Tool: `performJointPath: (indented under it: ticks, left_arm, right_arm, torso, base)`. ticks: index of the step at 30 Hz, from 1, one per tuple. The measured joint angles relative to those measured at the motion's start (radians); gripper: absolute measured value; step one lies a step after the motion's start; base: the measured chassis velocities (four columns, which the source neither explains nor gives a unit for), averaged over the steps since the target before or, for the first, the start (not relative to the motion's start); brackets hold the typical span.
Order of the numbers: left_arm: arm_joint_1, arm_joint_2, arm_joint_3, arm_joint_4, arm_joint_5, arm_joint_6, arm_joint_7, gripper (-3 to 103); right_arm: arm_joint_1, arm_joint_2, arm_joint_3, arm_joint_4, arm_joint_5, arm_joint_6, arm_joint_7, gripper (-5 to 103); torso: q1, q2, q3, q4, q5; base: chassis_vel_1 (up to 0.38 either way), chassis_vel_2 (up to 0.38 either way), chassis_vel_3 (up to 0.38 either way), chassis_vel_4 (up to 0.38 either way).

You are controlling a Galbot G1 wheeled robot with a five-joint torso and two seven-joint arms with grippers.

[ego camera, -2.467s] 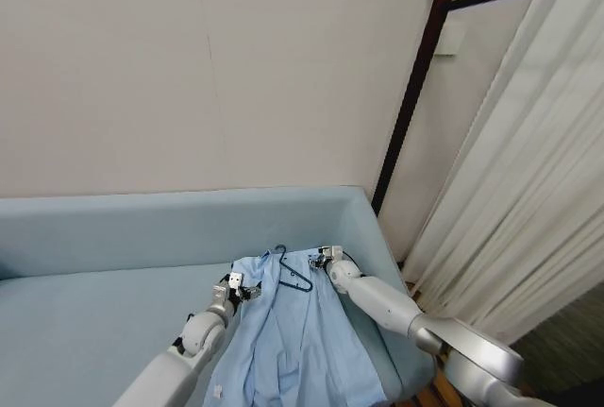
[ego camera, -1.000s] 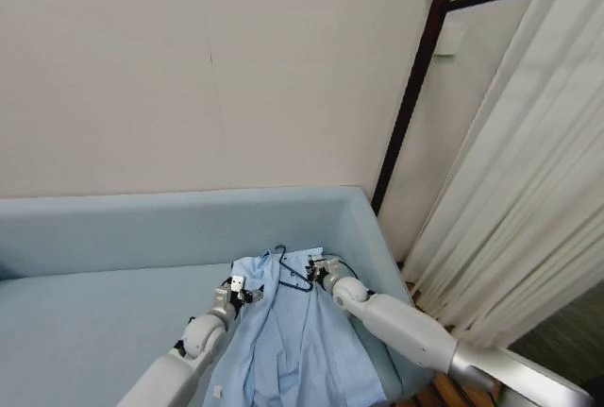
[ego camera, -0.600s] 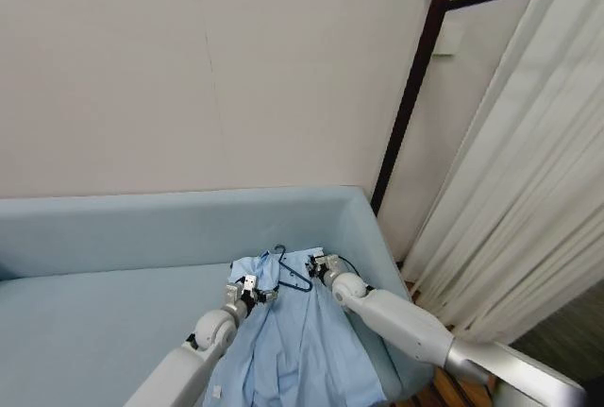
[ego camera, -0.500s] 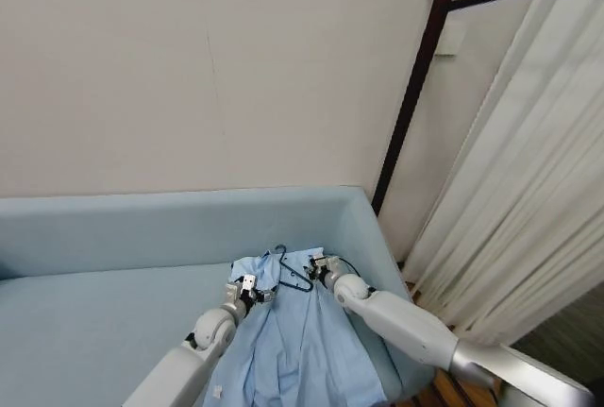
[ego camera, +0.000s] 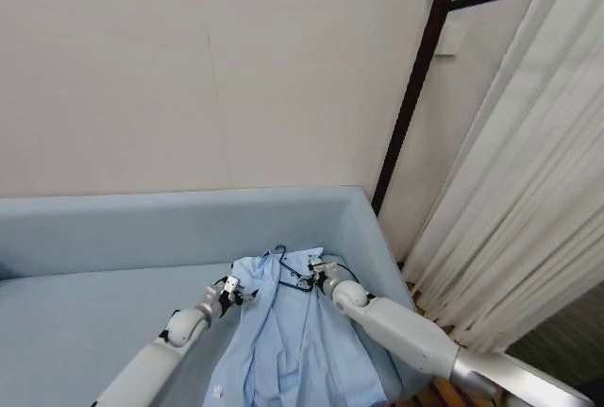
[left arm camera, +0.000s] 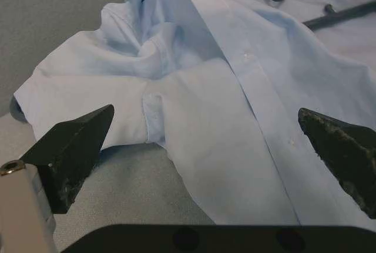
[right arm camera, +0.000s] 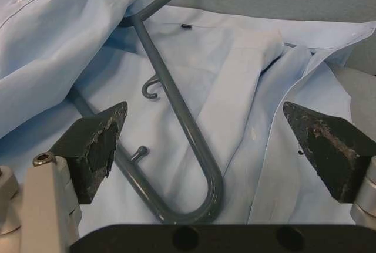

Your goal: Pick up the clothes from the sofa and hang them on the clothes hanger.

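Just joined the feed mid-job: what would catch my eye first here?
A light blue shirt lies rumpled at the right end of the pale blue sofa, a dark hanger lying on its collar area. Both grippers are at the shirt with fingers open: the left gripper by its left shoulder, the right gripper over the hanger. A dark clothes rack stands beyond the sofa's right end.

Left pincer [ego camera: 232,292] and right pincer [ego camera: 313,274] both extended forward, jaws wide apart
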Motion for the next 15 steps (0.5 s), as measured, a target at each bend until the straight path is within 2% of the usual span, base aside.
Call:
performJointPath:
  ticks: [2, 7, 9, 12, 14, 15]
  left_arm:
    - [0.000, 0.001, -0.001, 0.001, 0.003, -0.002, 0.005, 100]
    - [0.009, -0.003, -0.003, -0.007, -0.001, -0.003, -0.014, 100]
    - [0.013, -0.005, -0.003, -0.012, -0.009, -0.003, -0.022, 100]
    - [0.019, -0.006, -0.003, -0.022, -0.028, -0.002, -0.032, 100]
    - [0.019, -0.006, -0.003, -0.025, -0.033, -0.001, -0.033, 100]
    - [0.019, -0.006, -0.003, -0.027, -0.035, 0.000, -0.033, 100]
  right_arm:
    - [-0.004, -0.009, 0.000, 0.013, -0.002, -0.004, -0.005, 88]
    - [-0.030, -0.039, -0.011, 0.047, -0.069, -0.013, -0.051, 84]
    - [-0.045, -0.044, -0.016, 0.050, -0.133, -0.005, -0.071, 83]
    - [-0.066, -0.038, -0.031, 0.034, -0.287, 0.020, -0.108, 86]
    - [-0.067, -0.032, -0.034, 0.024, -0.313, 0.022, -0.110, 88]
    - [-0.067, -0.029, -0.034, 0.019, -0.324, 0.023, -0.111, 93]
  torso:
    - [0.000, 0.000, 0.000, 0.0000, -0.0001]
    - [0.000, 0.000, 0.000, 0.0000, -0.0001]
    - [0.000, 0.000, 0.000, -0.0001, 0.0000]
    - [0.000, 0.000, 0.000, -0.0001, 0.0001]
    - [0.000, 0.000, 0.000, -0.0001, 0.0000]
    - [0.000, 0.000, 0.000, 0.0000, 0.0001]
  base:
    - [0.000, 0.000, 0.000, 0.000]
    - [0.000, 0.000, 0.000, 0.000]
    - [0.000, 0.000, 0.000, 0.000]
    - [0.000, 0.000, 0.000, 0.000]
    - [0.000, 0.000, 0.000, 0.000]
    - [0.000, 0.000, 0.000, 0.000]
